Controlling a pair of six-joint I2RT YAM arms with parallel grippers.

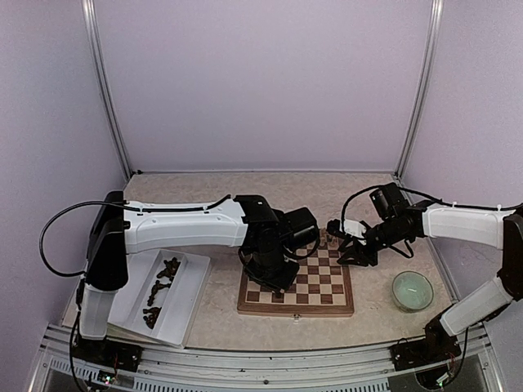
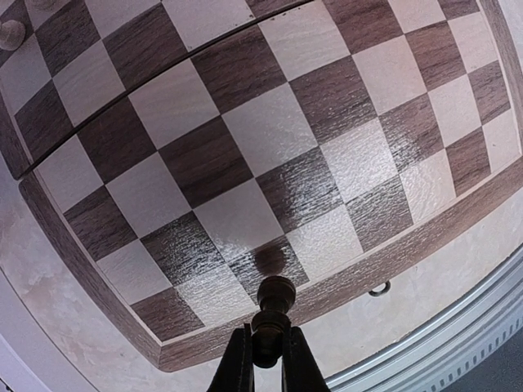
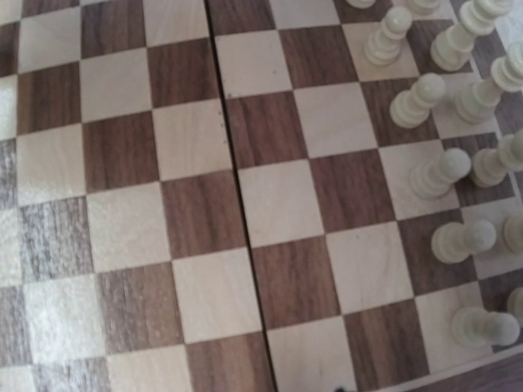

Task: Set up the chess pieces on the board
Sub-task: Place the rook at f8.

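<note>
Jaws of left gripper (image 2: 267, 349) clamped on tiny dark brown chess piece (image 2: 274, 304), long axis aimed straight at edge-row dark square (image 2: 245, 265) of checkered wooden board (image 2: 270, 131) beneath; right gripper (image 1: 347, 245) farther off, jaw state unclear.

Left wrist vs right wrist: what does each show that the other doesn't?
Left wrist only: left end effector shut on a dark chess piece, at the edge row of the board, plus a strip of table beyond. Right wrist only: the cluster of cream pieces standing along one side. Both: the board and its fold seam.
</note>
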